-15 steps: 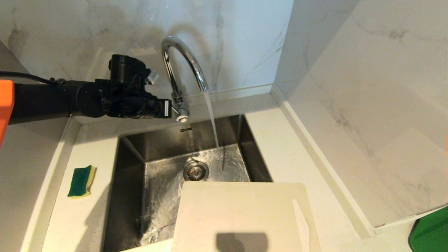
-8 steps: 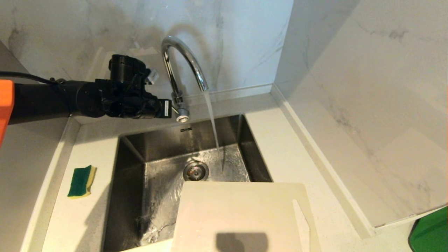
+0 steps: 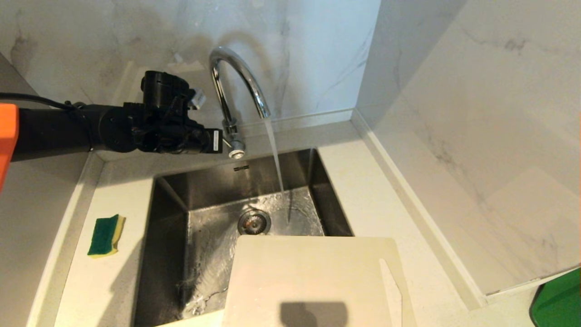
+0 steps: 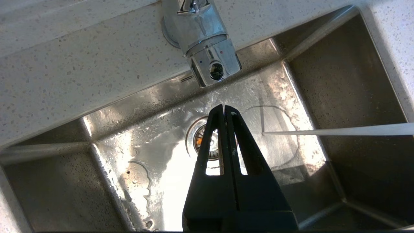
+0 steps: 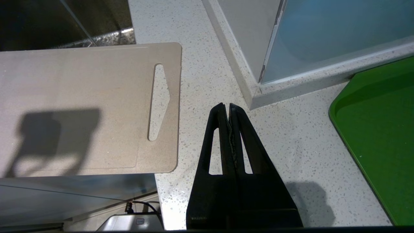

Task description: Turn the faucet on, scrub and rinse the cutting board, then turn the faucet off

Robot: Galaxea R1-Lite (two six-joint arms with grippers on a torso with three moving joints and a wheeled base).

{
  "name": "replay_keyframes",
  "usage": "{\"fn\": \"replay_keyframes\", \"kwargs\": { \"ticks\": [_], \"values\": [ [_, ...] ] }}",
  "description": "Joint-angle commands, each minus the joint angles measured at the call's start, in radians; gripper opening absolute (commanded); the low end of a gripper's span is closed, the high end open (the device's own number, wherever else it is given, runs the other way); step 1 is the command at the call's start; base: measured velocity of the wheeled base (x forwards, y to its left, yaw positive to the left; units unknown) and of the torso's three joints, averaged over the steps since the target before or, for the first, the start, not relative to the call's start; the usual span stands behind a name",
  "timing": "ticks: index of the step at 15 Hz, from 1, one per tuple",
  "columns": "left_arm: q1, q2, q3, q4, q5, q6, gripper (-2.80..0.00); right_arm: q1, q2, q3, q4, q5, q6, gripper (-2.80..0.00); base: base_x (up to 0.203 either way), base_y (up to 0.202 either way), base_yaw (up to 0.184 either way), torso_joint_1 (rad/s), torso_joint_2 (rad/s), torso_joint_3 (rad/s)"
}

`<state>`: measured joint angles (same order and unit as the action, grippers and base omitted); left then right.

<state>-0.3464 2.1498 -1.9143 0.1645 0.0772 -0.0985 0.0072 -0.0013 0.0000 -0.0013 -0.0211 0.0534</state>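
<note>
The chrome faucet (image 3: 236, 77) arches over the steel sink (image 3: 204, 181), and a stream of water (image 3: 274, 154) runs from its spout into the basin. My left gripper (image 3: 225, 142) is shut and empty. It sits just left of the faucet's base knob (image 4: 210, 61), close to it but apart in the left wrist view (image 4: 224, 108). The cream cutting board (image 3: 313, 281) lies flat over the sink's near right corner, dry of the stream. My right gripper (image 5: 225, 106) is shut and empty above the counter, right of the board (image 5: 81, 106) and its handle slot.
A green-and-yellow sponge (image 3: 106, 235) lies on the counter left of the sink. A bright green tray (image 3: 558, 299) sits at the far right. Marble walls close in behind and to the right. The drain (image 3: 254, 221) lies just beyond the board's far edge.
</note>
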Motion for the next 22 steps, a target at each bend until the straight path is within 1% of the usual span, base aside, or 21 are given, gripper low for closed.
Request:
{"fn": "replay_keyframes", "kwargs": {
  "ticks": [1, 22],
  "values": [
    [0.0, 0.001, 0.0, 0.001, 0.001, -0.001, -2.8, 0.0, 0.0, 0.002, 0.0, 0.0, 0.0, -2.8, 0.0, 0.0, 0.0, 0.0, 0.0, 0.0],
    [0.0, 0.001, 0.0, 0.001, 0.001, -0.001, -2.8, 0.0, 0.0, 0.002, 0.0, 0.0, 0.0, -2.8, 0.0, 0.0, 0.0, 0.0, 0.0, 0.0]
  ]
}}
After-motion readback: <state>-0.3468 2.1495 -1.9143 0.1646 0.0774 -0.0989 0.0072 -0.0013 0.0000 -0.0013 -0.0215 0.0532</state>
